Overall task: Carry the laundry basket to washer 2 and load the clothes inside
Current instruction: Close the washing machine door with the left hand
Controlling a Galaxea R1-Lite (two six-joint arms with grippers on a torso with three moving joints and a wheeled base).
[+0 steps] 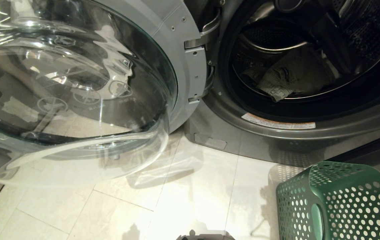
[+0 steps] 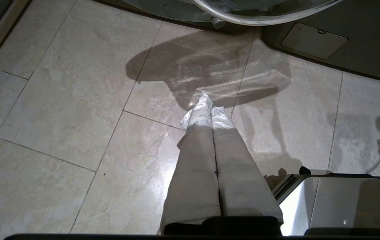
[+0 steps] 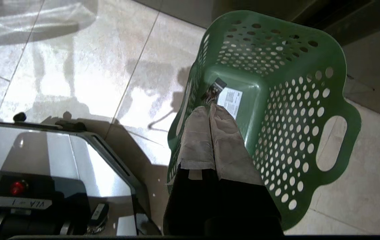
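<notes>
1. Washer 2 [image 1: 276, 133] stands open; the clothes [image 1: 290, 78] lie inside its drum.
2. Its glass door [image 1: 76, 83] swings left of the opening.
3. The laundry basket [image 3: 276, 100] sits on the floor [image 1: 176, 200] just right of the washer's front.
4. Right claw [image 3: 211, 111] hangs above the basket, pressed shut, holding nothing.
5. Left claw [image 2: 210, 106] is closed too, empty, over floor tiles below the door.

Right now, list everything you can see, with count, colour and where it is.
washer: one, dark grey, ahead, drum open
door: one, clear glass with grey rim, swung open to the left of the drum
clothes: one pale grey-green piece, inside the drum
basket: one, green with round holes, empty, on the floor at right before the washer
sticker: one, white, on the basket's base
floor: pale beige tiles
left gripper: shut, above bare floor
right gripper: shut, over the basket
</notes>
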